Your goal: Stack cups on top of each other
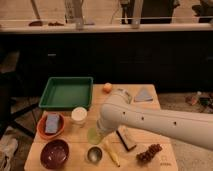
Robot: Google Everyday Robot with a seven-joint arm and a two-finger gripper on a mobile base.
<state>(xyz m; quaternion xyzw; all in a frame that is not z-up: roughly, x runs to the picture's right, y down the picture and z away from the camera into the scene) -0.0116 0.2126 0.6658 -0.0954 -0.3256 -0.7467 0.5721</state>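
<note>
Gripper: the gripper (100,129) was low over the middle of the frame, at the end of the arm and right at the green cup; whether it was open, closed or gripping the cup could not be told.
Arm: the white arm (150,120) came in from the right edge, ran leftward across the table and bent downward at a rounded joint near the centre.
Green cup: the pale translucent green cup (93,135) was just below and left of the arm's end, partly covered by it.
Silver cup: the shiny silver cup (94,154) stood upright with its dark inside showing, near the bottom edge, directly below the green cup and apart from it.
Table: the wooden table (75,137) filled the lower half of the frame.
Green tray: a green tray (66,93) lay at the table's upper left.
White container: a round white container (79,115) stood just below the tray's lower right corner, near the green cup.
Orange dish: an orange dish (42,131) at the left held a blue block (51,123).
Dark red bowl: it (54,153) sat at the lower left, left of the silver cup.
Yellow object: a long yellow object (111,153) lay just right of the silver cup.
Dark block: a dark block with a pale top (125,138) lay below the arm.
Grapes: a dark bunch (149,153) lay at the lower right.
Orange ball: it (107,87) rested right of the tray.
Grey piece: a grey triangular piece (144,95) lay at the table's upper right.
</note>
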